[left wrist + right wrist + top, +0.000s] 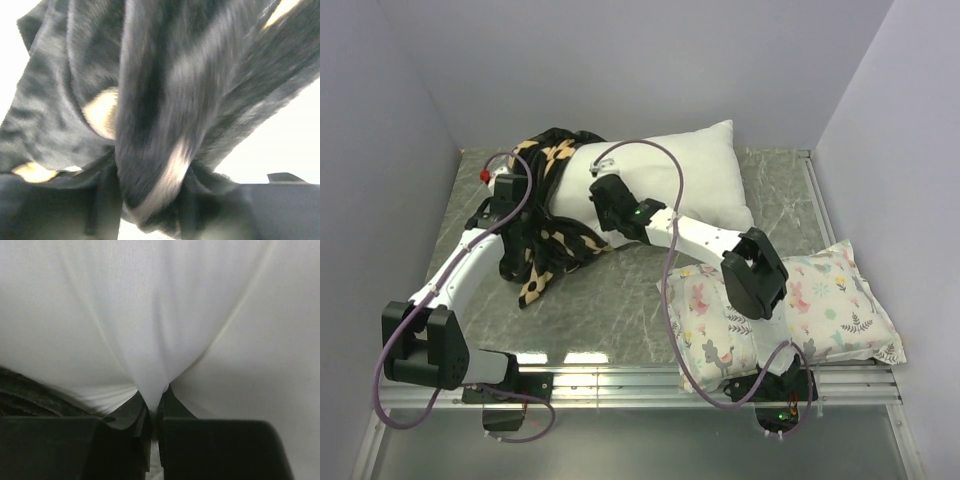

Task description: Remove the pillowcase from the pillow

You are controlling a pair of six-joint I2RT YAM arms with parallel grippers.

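The plain white pillow (695, 170) lies at the back middle of the table. The black pillowcase (552, 245) with tan flower motifs is bunched at the pillow's left end and trails toward the front. My left gripper (512, 205) is shut on a fold of the pillowcase (150, 125), which fills the left wrist view. My right gripper (603, 195) is shut on a pinch of the pillow's white fabric (150, 340) near its left end. The fingertips of both grippers are buried in cloth.
A smaller white pillow with pastel floral print (790, 310) lies at the front right, under the right arm's elbow. Grey walls close in the table on the left, back and right. A metal rail (650, 380) runs along the near edge.
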